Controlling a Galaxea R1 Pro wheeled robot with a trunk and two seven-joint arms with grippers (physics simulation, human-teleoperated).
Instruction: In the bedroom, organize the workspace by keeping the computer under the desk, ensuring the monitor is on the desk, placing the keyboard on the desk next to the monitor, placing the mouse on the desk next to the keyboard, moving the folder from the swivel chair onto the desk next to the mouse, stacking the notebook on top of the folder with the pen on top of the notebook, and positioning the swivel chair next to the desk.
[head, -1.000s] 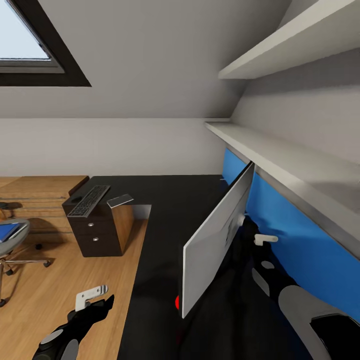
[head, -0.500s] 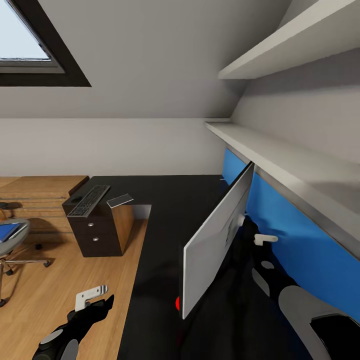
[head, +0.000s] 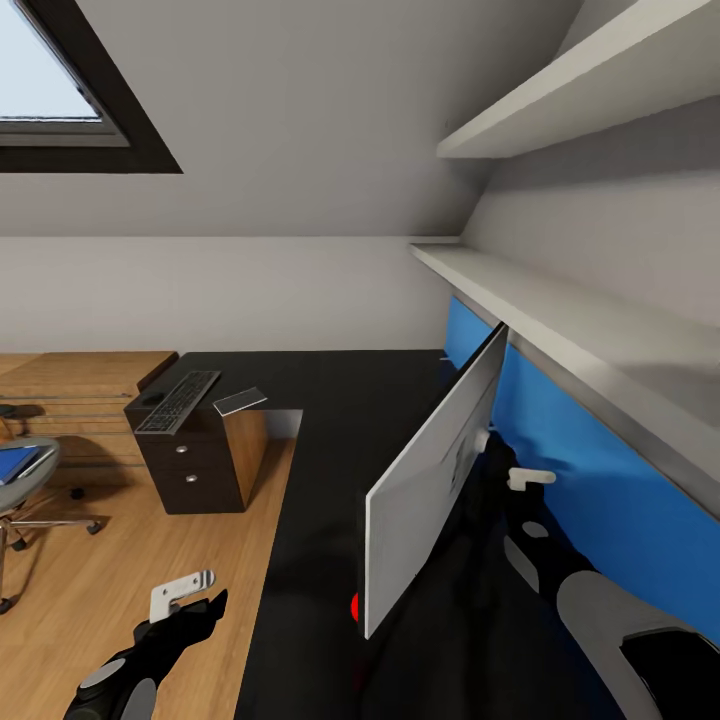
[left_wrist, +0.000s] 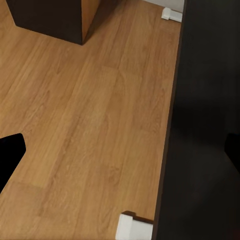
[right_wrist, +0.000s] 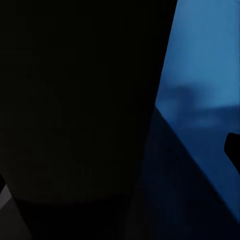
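While the left gripper (head: 185, 592) is seen at the lower left of the head view over the wood floor (head: 120, 570), its jaws cannot be told apart or together. Nor can those of the right gripper (head: 528, 480), lower right, just behind the monitor (head: 430, 475), which is tilted on the desk (head: 330, 440). Left of centre, the keyboard (head: 178, 400) and notebook (head: 240, 401) are laid on the drawer unit (head: 190, 470). At the left edge, the folder (head: 18, 462) is seen on the swivel chair (head: 25, 500).
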